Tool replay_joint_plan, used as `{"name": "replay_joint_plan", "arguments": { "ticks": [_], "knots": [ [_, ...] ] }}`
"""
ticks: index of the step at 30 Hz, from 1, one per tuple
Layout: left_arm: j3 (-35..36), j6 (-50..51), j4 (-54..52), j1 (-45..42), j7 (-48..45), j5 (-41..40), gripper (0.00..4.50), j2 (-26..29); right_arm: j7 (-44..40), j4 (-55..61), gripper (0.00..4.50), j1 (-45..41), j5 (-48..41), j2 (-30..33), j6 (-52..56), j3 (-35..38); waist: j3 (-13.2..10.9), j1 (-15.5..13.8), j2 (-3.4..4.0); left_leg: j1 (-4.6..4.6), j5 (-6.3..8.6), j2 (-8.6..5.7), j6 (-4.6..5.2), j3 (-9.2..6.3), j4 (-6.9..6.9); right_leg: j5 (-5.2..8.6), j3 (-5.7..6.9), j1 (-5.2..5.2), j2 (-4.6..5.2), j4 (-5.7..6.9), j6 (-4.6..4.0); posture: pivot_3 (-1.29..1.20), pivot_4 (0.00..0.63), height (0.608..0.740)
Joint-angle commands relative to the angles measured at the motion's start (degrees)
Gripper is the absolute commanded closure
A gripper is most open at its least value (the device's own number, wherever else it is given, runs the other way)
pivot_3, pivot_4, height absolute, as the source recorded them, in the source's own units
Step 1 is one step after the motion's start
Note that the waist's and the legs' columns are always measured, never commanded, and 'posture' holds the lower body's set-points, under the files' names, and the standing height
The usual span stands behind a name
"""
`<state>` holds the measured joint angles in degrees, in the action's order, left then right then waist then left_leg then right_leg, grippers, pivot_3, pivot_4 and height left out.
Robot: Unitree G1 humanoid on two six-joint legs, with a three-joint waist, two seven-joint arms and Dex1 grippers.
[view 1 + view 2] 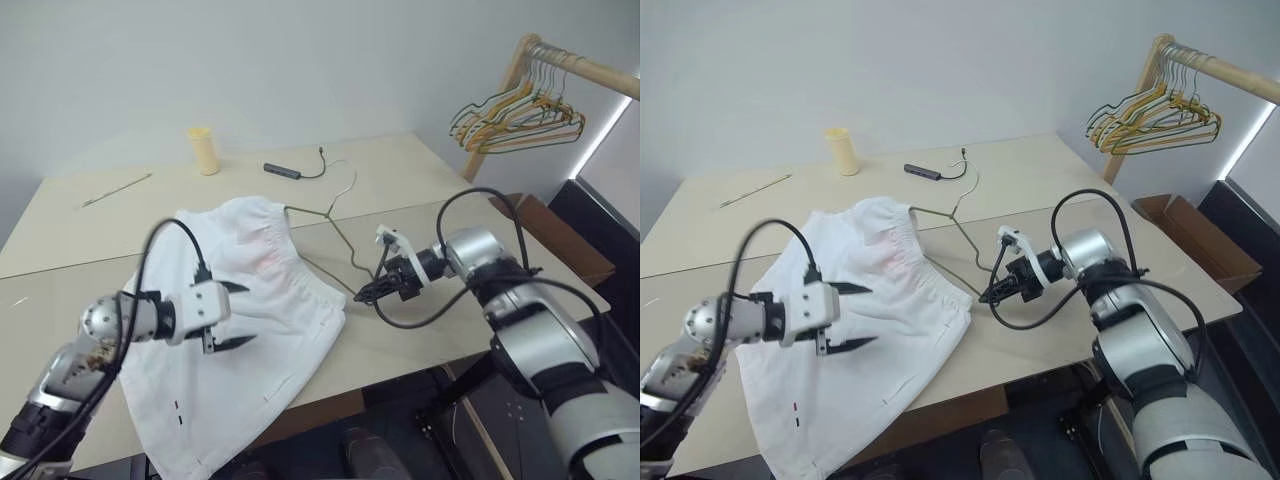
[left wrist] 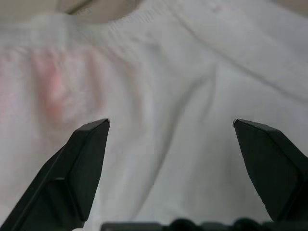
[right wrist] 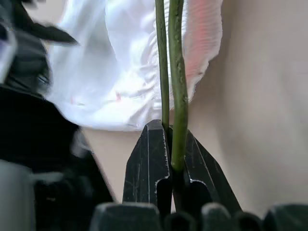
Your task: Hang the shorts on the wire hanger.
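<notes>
Above the shorts point(image 1: 255, 300), left end effector point(image 1: 236, 315) gapes empty; right end effector point(image 1: 366, 293) pinches the wire hanger point(image 1: 340, 235).

Left hand point(image 1: 236, 315) gapes wide; right hand point(image 1: 362, 296) is pinched closed, angled down.

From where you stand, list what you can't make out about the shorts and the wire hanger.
- The wire hanger: its far end slips under the shorts in the eye views, so how far it reaches inside is hidden by cloth.
- Lower hem of the shorts: cut off by the bottom edge of the left eye view.
- Left pincer: open above the shorts; whether it touches the cloth cannot be told.
- Right pincer: shut on the wire hanger.
</notes>
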<state>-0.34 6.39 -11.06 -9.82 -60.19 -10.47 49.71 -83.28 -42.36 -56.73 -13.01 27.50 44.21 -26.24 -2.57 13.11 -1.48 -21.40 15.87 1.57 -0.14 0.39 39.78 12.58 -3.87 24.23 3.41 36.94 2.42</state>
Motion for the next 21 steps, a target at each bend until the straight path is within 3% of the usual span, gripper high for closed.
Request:
{"name": "replay_joint_plan", "arguments": {
  "ticks": [1, 10, 16, 21],
  "knots": [
    [6.5, 2.1, 1.3, -6.5, 0.4, -5.6, 0.02, 0.7, 6.8, 13.2, 4.5, 3.5, 1.1, 0.4, -3.8, 4.0, 0.0, 0.0, 0.0, -0.01, 0.0, -0.03, 0.0, -0.01, 0.01, 0.0, 0.0, -0.01, 0.01, 0.02, 0.0, -0.16, 0.0, 0.74],
    [11.2, 3.0, 6.3, -15.9, -4.6, -11.7, 0.02, 3.7, 16.0, 26.5, 4.5, 9.1, 5.7, -0.3, -5.9, 2.5, 0.0, 0.4, 0.0, 0.03, 0.01, -0.07, 0.0, -0.02, 0.02, 0.0, -0.03, -0.01, -0.02, 0.01, 0.01, -0.16, 0.0, 0.74],
    [5.6, -3.2, 16.9, -23.2, -10.2, -5.0, 0.02, 6.8, 17.7, 31.0, 4.5, 11.7, 11.0, 0.6, -10.6, -1.5, 0.0, 0.3, 0.0, 0.08, 0.0, -0.12, 0.0, -0.02, 0.01, 0.02, -0.02, -0.04, -0.04, -0.02, 0.03, -0.15, 0.0, 0.74],
    [0.1, -6.5, 25.5, -28.1, -20.5, -2.9, 0.02, 8.4, 17.9, 33.6, 4.5, 11.5, 11.1, -0.3, -9.0, -1.3, 0.0, 0.5, 0.0, 0.08, 0.0, -0.15, 0.0, -0.01, 0.01, 0.02, -0.04, -0.03, -0.04, -0.01, 0.04, -0.16, 0.0, 0.74]
  ]
}}
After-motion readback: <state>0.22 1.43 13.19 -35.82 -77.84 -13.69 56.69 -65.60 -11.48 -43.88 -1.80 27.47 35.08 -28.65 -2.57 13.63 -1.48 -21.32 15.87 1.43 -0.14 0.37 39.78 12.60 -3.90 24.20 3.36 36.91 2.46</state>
